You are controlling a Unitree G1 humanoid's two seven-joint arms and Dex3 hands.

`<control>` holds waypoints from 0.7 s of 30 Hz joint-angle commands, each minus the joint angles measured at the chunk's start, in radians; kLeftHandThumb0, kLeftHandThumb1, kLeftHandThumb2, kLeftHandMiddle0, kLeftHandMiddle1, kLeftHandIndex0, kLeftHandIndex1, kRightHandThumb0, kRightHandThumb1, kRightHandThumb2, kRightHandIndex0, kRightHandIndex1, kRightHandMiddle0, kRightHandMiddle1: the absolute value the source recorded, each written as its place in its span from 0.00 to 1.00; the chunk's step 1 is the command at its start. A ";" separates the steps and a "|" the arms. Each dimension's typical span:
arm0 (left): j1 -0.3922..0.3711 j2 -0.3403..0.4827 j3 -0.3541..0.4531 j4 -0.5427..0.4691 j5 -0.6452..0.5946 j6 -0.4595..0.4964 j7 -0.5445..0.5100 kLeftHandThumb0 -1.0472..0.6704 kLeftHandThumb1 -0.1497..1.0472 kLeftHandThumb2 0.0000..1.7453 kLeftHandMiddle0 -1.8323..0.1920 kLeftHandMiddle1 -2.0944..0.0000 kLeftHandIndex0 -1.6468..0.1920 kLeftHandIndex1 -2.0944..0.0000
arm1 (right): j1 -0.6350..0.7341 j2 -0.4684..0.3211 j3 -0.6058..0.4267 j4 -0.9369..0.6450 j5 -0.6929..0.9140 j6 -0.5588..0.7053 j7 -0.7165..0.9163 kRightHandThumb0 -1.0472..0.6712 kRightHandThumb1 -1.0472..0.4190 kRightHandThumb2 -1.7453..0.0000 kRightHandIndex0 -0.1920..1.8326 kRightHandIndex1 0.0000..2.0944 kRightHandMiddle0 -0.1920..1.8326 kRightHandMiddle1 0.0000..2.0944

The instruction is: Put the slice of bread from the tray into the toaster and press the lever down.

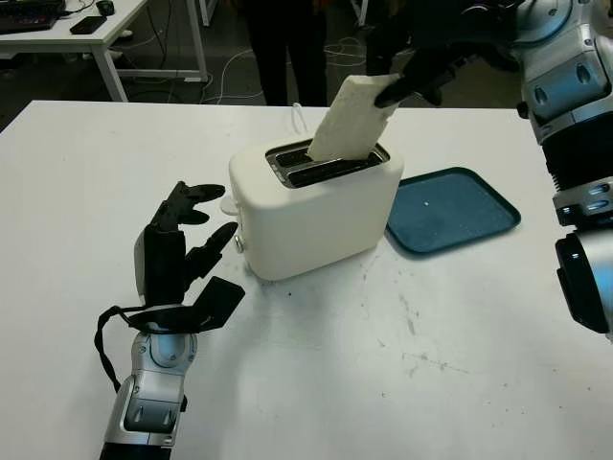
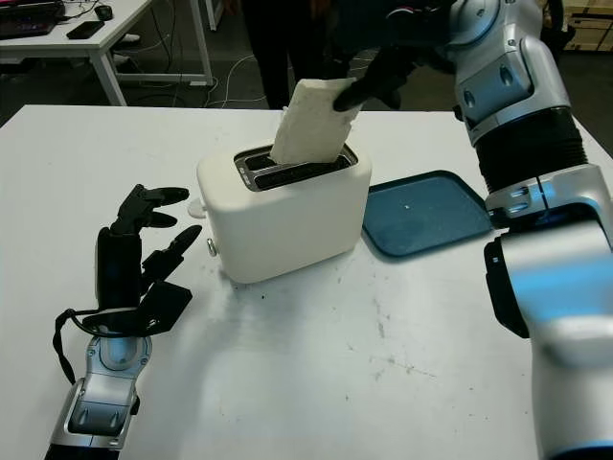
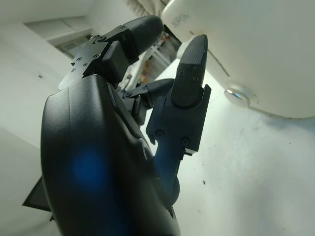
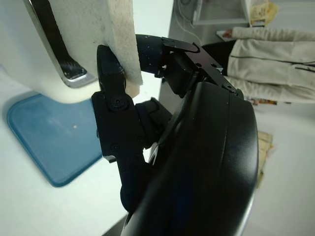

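— Where is the slice of bread (image 1: 350, 120)?

— It is tilted, with its low end down in the slot of the white toaster (image 1: 316, 206) and its top end sticking up and out. The right hand (image 1: 417, 79) is above the toaster and its black fingers (image 4: 114, 93) pinch the top corner of the bread.

— So the bread is not all the way in?

— No, most of it is above the slot.

— And the tray (image 1: 452, 209)?

— The blue tray lies flat on the white surface (image 1: 402, 355), just beside the toaster on the right hand's side. There are small crumbs on it.

— What about the other hand?

— The left hand (image 1: 182, 244) is near the toaster's end, on the side away from the tray. It holds nothing — it is open, and its fingertips (image 3: 193, 51) come close to the toaster's side, by a small silver knob (image 3: 237, 95). I cannot tell if they touch.

— Is anyone there?

— A person's dark legs (image 1: 285, 48) stand past the far edge of the surface. A second white table (image 1: 86, 34) with dark things on it is back there too.
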State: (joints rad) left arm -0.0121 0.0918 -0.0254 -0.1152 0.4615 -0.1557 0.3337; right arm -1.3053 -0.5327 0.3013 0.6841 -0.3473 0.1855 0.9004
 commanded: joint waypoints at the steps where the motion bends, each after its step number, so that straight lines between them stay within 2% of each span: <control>1: -0.009 0.000 -0.007 0.008 0.017 -0.009 0.012 0.38 0.89 0.04 0.73 0.35 0.68 0.56 | -0.021 0.010 -0.011 0.011 0.018 -0.014 0.010 0.37 0.09 0.86 0.62 0.83 0.47 0.83; 5: -0.003 -0.006 -0.011 -0.003 0.019 0.004 0.011 0.38 0.89 0.04 0.73 0.35 0.69 0.56 | -0.015 0.015 0.007 0.005 0.003 -0.012 -0.005 0.34 0.09 0.87 0.63 0.83 0.47 0.83; 13: 0.000 -0.019 -0.014 0.006 0.017 -0.006 0.022 0.38 0.89 0.03 0.73 0.35 0.68 0.57 | 0.003 0.033 0.041 0.005 -0.036 -0.019 -0.042 0.35 0.09 0.89 0.64 0.83 0.49 0.83; 21: 0.000 -0.023 -0.018 0.014 0.022 -0.011 0.033 0.40 0.89 0.03 0.74 0.35 0.69 0.56 | 0.015 0.035 0.082 -0.001 -0.063 -0.047 -0.046 0.36 0.09 0.90 0.64 0.83 0.47 0.82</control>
State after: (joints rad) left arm -0.0119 0.0703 -0.0370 -0.1080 0.4758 -0.1559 0.3559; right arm -1.3011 -0.5019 0.3763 0.6916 -0.4009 0.1590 0.8660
